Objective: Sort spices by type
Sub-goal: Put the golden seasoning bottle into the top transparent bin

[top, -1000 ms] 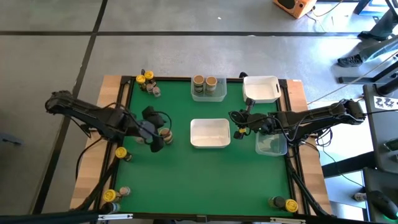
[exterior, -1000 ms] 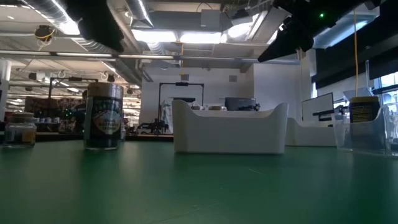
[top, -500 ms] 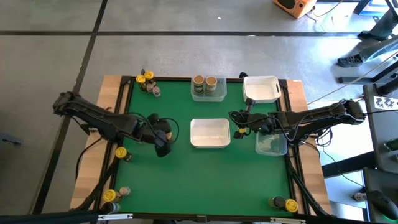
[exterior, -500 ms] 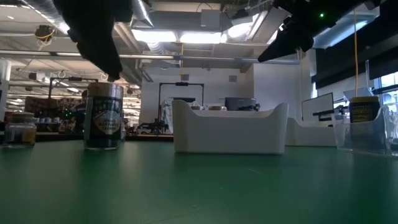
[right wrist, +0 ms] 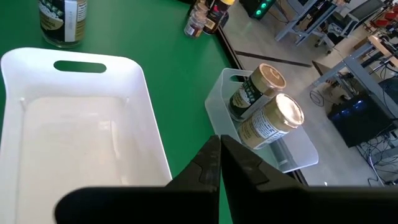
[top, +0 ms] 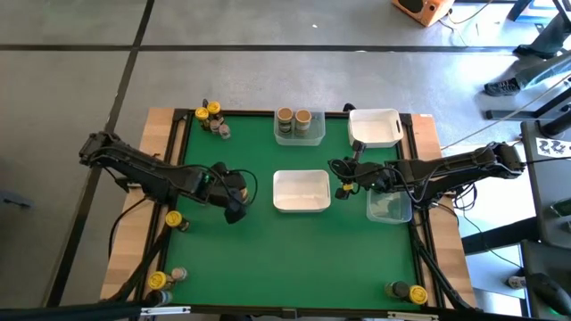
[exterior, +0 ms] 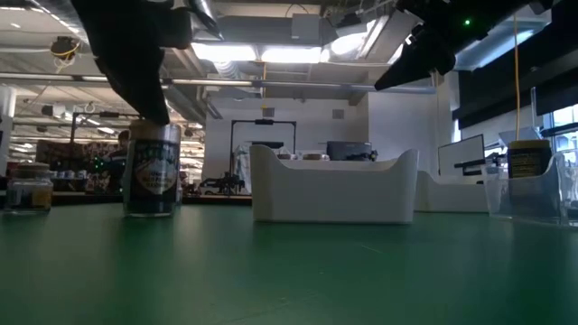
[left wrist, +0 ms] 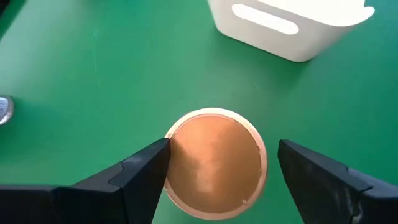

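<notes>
Green table [top: 303,241], tan-lidded spice jar [left wrist: 215,163] upright, left end effector [left wrist: 221,171] straddling

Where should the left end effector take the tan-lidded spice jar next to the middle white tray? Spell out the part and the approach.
Probably from straight above, by the round lid rim. The tan-lidded spice jar stands upright with bare mat all round, and the left end effector is open with a finger on each side of the lid, clear of the middle white tray.
</notes>
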